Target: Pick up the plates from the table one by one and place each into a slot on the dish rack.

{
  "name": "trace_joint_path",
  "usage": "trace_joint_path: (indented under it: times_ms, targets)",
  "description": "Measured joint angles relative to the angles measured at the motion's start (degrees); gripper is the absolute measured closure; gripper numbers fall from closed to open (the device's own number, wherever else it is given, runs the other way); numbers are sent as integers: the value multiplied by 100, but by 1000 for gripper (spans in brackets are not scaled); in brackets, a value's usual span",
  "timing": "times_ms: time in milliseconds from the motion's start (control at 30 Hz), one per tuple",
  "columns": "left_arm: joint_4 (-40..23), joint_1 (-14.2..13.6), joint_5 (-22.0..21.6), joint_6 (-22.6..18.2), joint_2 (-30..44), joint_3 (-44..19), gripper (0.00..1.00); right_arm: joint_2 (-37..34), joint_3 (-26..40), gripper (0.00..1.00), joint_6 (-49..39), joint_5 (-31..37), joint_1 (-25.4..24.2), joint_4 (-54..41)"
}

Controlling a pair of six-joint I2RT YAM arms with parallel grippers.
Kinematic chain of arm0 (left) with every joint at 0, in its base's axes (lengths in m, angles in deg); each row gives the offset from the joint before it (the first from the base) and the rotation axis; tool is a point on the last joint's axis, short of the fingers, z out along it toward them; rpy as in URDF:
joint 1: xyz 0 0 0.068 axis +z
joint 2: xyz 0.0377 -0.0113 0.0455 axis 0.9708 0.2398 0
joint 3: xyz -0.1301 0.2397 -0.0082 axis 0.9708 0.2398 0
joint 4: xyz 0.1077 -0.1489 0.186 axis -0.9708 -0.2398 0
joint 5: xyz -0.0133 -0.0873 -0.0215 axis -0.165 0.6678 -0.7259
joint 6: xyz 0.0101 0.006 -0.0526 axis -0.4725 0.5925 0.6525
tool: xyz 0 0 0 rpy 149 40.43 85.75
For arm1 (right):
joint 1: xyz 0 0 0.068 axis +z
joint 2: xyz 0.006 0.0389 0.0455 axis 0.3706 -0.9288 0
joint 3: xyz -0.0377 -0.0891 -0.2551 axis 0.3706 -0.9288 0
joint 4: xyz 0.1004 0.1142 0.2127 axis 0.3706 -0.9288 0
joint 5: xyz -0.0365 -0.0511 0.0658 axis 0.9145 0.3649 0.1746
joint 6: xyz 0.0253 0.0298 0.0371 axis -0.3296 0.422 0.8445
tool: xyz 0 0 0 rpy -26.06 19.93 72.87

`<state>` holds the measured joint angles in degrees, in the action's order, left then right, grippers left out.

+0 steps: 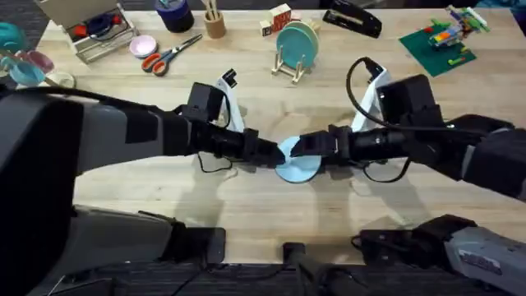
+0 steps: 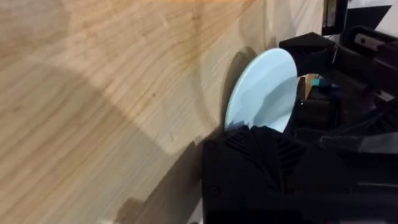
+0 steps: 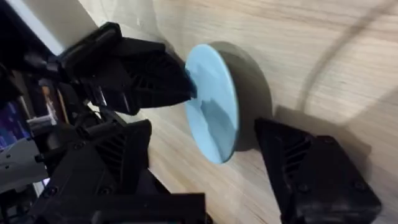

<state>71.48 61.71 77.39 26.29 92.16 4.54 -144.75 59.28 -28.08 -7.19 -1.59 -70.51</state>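
Surface: light wooden table with visible plank grain, spanning the overhead frame; a dark strip of room shows along the top edge.

Surroundings: at upper centre stands the dish rack, with a teal plate upright in its slots and a cream-yellow plate just behind it. To its left, along the top edge: a wooden cup of sticks, orange-handled scissors, a small pink dish and a tray of oddments. A black stapler and a green base with toy bricks sit at upper right. Both arms converge on the frame centre, and their bodies cover part of the table there.

Task item: the pale sky blue plate is at centre frame, between the two grippers. In the wrist views it is held roughly flat, a little above the wood, face turned up.

Left gripper: clamped on the plate's left rim; the right wrist view shows its fingers pinching the edge.

Right gripper: fingers spread, one to either side of the plate; contact cannot be confirmed.
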Motion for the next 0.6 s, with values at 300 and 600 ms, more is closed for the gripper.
trace_joint_path:
  times_ms: [300,600]
  targets:
    - [0,0,0,0,0,0,961,-129,-2,100,24,-181,-13,215]
    - [0,0,-1,0,0,0,960,-131,-4,667,41,-207,-3,214]
